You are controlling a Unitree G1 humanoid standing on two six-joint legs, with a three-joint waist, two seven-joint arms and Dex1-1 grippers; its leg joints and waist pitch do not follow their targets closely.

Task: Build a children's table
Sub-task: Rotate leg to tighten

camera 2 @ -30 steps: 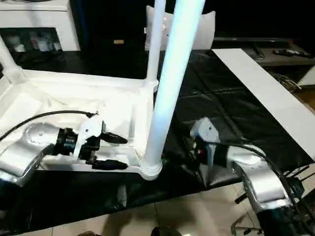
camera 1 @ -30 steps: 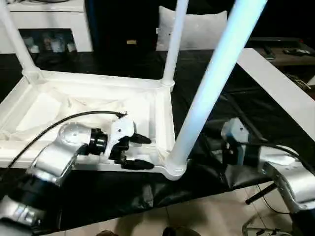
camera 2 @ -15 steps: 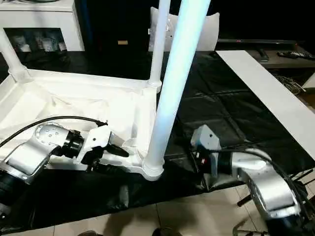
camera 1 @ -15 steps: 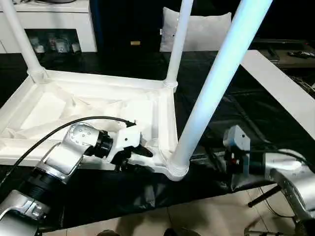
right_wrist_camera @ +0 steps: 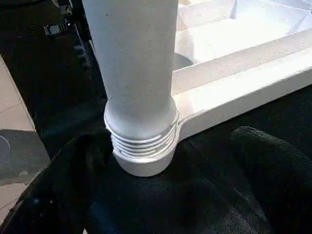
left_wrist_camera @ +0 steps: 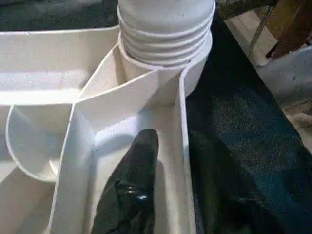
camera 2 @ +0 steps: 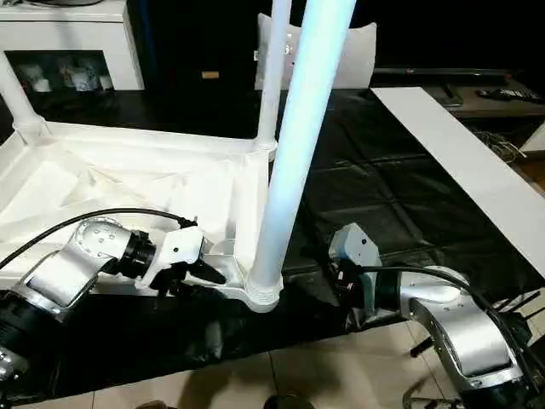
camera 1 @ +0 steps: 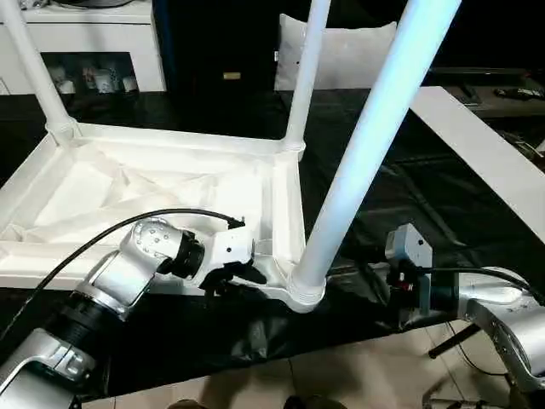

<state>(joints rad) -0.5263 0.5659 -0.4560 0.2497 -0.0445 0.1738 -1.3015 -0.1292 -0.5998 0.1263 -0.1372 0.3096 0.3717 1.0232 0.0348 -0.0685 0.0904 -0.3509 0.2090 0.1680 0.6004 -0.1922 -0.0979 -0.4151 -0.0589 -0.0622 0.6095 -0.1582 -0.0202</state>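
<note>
A black sheet [camera 1: 400,196] covered the work surface, with pale floor tiles [camera 1: 358,375] at its near edge. At twelve o'clock stood a white-grey cushion [camera 1: 349,53], at ten o'clock a white cabinet [camera 1: 94,38], and a flat white board [camera 1: 481,153] ran off toward two o'clock.

The table top [camera 1: 128,183] lay upside down on the sheet, ribs up, with three legs standing in its corner sockets: one at ten o'clock [camera 1: 30,68], one at twelve [camera 1: 305,77], and the nearest [camera 1: 375,145] at the corner closest to the robot.

The left gripper [camera 1: 234,277] was at the near rim beside that corner. Its jaws stood narrow, astride the rim wall: one black finger [left_wrist_camera: 139,170] lay inside the rim channel, the other outside on the sheet.

The right gripper [right_wrist_camera: 161,190] had its jaws wide, one finger [right_wrist_camera: 273,170] either side of the near leg's threaded base [right_wrist_camera: 144,141], touching nothing I could make out.
</note>
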